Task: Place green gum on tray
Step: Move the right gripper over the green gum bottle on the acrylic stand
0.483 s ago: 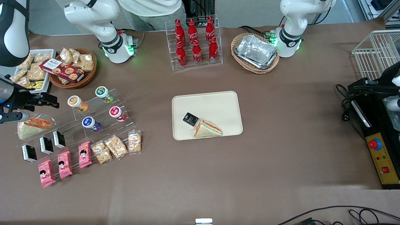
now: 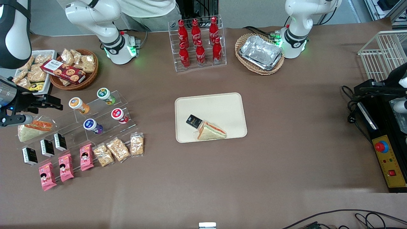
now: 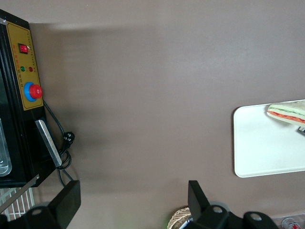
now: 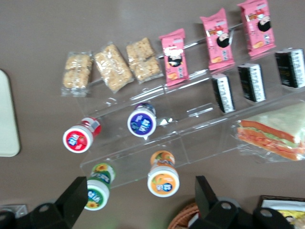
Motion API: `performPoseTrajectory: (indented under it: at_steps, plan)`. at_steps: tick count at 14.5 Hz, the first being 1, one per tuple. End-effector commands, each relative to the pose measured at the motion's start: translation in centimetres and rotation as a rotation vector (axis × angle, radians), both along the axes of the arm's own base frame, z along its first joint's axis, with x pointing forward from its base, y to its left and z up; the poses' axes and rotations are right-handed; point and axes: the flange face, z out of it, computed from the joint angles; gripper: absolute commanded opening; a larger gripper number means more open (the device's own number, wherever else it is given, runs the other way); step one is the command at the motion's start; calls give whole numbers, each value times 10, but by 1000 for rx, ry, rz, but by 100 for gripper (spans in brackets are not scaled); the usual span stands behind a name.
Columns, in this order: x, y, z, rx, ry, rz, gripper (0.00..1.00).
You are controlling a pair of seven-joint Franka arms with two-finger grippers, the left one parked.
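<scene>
The green gum [image 2: 106, 95] lies on the top step of a clear acrylic stand [image 2: 95, 111], white lid with a green-yellow mark facing the front camera. It also shows in the right wrist view [image 4: 97, 188], close by one finger [image 4: 76, 195]. My right gripper [image 2: 52, 101] is open and empty, above the table at the working arm's end, beside the orange-labelled bottle [image 2: 79, 105]; in the right wrist view my gripper [image 4: 141, 200] has that bottle [image 4: 163, 177] between its spread fingers. The beige tray [image 2: 222, 108] lies mid-table, holding a sandwich [image 2: 210, 130] and a small black pack [image 2: 194, 121].
Red-lidded [image 2: 119, 115] and purple-labelled [image 2: 92, 126] bottles lie on the lower step. Pink packets [image 2: 65, 167], cracker bags [image 2: 118, 149], black packs [image 2: 47, 148] and a wrapped sandwich [image 2: 33, 128] lie nearer the camera. A snack basket [image 2: 73, 68], cola rack [image 2: 197, 43] and foil-tray basket [image 2: 260, 53] stand farther back.
My right gripper has shifted slightly to the right in the front view and toward the stand. Nothing else has moved except the person at the back, slightly.
</scene>
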Motion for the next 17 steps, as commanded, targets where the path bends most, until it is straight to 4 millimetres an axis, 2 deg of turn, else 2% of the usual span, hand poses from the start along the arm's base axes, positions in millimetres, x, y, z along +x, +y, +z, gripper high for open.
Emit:
performPoseTrajectory:
  at_steps: [1,6,10,12,14,17]
  plan:
    - [-2,6,1,43,14,-4,100]
    - [-39,20,-2,66,13,-1,100]
    - [-76,65,-2,40,-13,-83,100]
    - [-96,74,-8,27,-40,-92,100]
    - [-115,77,-18,32,-60,-84,100]
    - [-126,74,-32,29,-45,-88,100]
